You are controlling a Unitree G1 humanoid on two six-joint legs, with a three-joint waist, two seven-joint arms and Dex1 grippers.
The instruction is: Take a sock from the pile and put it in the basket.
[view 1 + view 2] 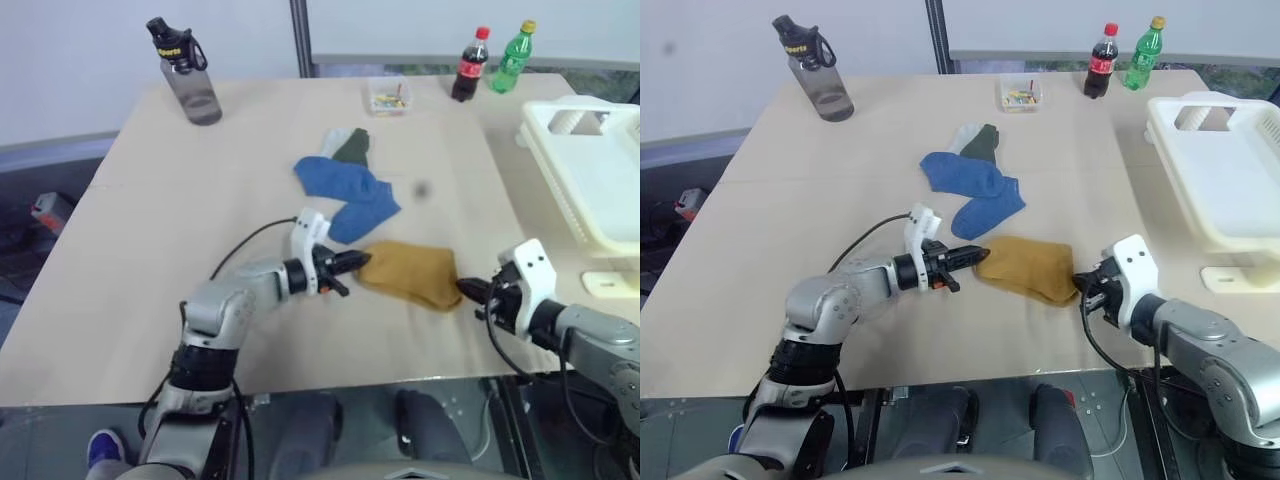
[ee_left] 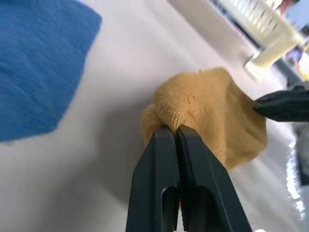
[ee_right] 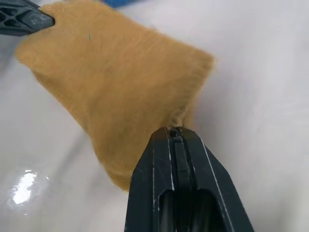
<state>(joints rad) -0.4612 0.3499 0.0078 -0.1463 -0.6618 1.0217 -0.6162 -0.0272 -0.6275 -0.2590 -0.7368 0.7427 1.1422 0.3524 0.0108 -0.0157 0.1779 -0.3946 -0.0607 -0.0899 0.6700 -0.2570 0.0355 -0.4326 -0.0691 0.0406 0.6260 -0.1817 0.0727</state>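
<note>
A mustard-yellow sock (image 1: pixel 410 272) is stretched just above the table between my two grippers. My left gripper (image 1: pixel 362 262) is shut on the sock's left end, where the fabric bunches at the tips (image 2: pixel 175 129). My right gripper (image 1: pixel 466 289) is shut on its right edge (image 3: pixel 175 128). The pile (image 1: pixel 345 185) lies just behind: two blue socks overlapping, with a dark green sock (image 1: pixel 352 147) and a pale grey one at the far end. The basket (image 1: pixel 590 170), white with slotted sides, stands at the table's right edge.
At the back of the table stand a grey water bottle (image 1: pixel 188 75) on the left, a small clear tub (image 1: pixel 388 97) in the middle, and a cola bottle (image 1: pixel 470 65) and a green bottle (image 1: pixel 513 57) on the right. The table's front edge (image 1: pixel 300 388) runs below my arms.
</note>
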